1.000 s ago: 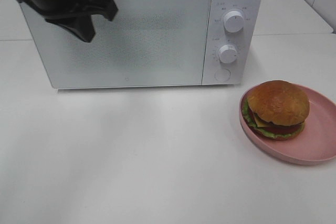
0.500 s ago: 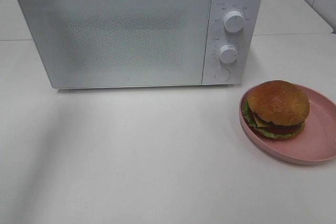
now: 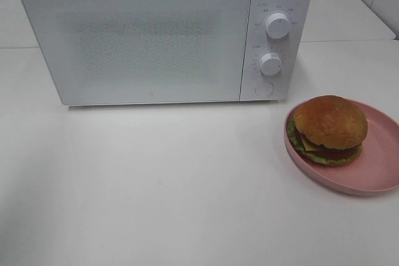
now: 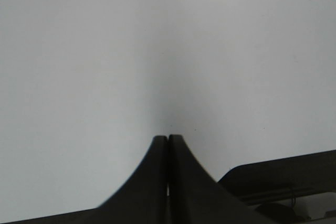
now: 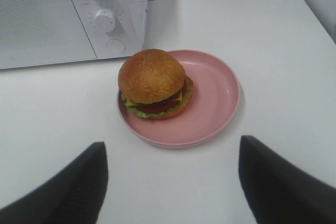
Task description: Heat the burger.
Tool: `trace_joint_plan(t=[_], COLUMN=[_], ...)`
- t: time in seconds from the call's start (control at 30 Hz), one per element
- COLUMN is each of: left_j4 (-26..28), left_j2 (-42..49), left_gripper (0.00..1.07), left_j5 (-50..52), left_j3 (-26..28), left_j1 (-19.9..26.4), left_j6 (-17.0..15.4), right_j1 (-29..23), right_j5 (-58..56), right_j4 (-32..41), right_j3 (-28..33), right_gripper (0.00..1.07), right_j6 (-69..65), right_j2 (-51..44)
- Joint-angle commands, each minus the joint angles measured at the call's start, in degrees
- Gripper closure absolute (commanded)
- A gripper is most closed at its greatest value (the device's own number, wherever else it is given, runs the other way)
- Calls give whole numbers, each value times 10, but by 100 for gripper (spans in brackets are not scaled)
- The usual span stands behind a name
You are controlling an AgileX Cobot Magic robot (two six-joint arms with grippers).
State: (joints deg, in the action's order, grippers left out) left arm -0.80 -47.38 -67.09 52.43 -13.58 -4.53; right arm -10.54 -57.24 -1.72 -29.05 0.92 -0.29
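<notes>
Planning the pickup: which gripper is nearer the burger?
Right. The right gripper hangs open just short of the pink plate holding the burger. The left gripper, fingers together, sees only bare white surface, no burger.

The burger [image 3: 329, 130] is showing a glossy golden-brown bun, sitting on a smooth, matt pink plate [image 3: 380, 172] that is looking like plastic. The microwave [image 3: 165, 35] is wearing a matt white shell with a finely speckled door, and the table [image 3: 156, 191] is looking smooth and white.
</notes>
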Motion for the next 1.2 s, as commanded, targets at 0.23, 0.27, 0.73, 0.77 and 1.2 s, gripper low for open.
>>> trace_joint_plan(t=[0.23,0.27,0.73,0.77,1.2], left_j4=[1,1,5,5,8], left_j2=[277,304,490,490,489], left_gripper=[106,106,106,106,106], left_j5=[-3,-3,67,67,78], left_j3=[-100,-109,-223,-223,-239], left_j1=[1,1,1,1,1], left_j6=[65,70,75,75,100], right_j1=[0,0,0,0,0], right_j5=[-1,-1,-1,-1,-1], right_j4=[-1,-1,-1,-1,-1], right_j3=[1,1,1,1,1], right_gripper=[45,45,45,45,45], right_j6=[5,5,5,5,5], right_j2=[-12,-12,-12,-12,-12])
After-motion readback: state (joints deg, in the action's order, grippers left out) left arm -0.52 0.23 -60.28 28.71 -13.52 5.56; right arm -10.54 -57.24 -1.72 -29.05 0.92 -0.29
